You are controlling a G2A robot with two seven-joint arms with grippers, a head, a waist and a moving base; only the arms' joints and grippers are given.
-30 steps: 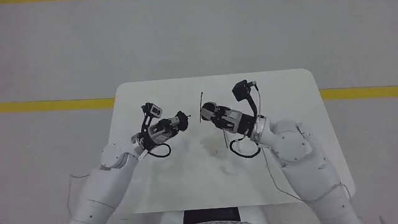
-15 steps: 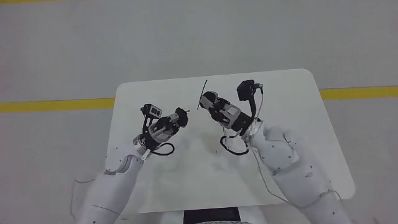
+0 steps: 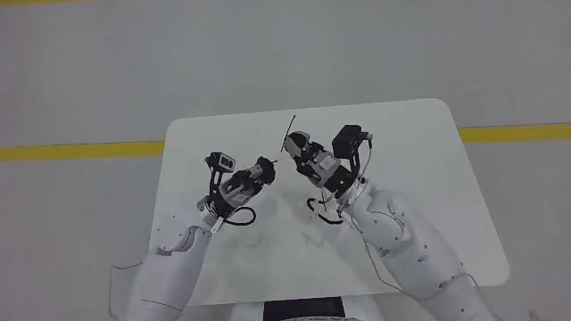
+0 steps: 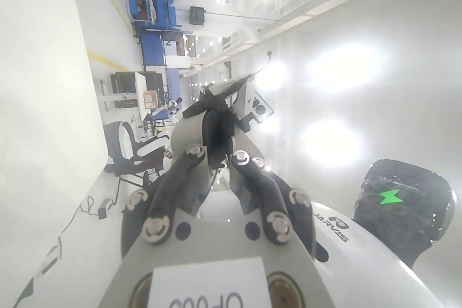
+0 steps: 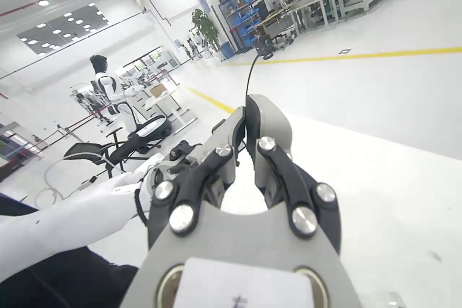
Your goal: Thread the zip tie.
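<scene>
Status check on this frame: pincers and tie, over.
Right pincer shut on zip tie, strap jutting out beyond it. Left pincer shut, close by, gripping a thin dark tie piece. Its tip pokes out.

Glossy white rounded shells cover the left arm [image 3: 174, 248] and right arm [image 3: 401, 232], low in the top view. The left gripper [image 4: 216, 107] and right gripper [image 5: 246, 109] have pale grey fingers, black linkage bars and silver round-headed screws. Black cables [image 3: 314, 205] loop at the wrists. A green lightning mark [image 4: 389, 197] sits at the lower right of the left wrist view.
</scene>
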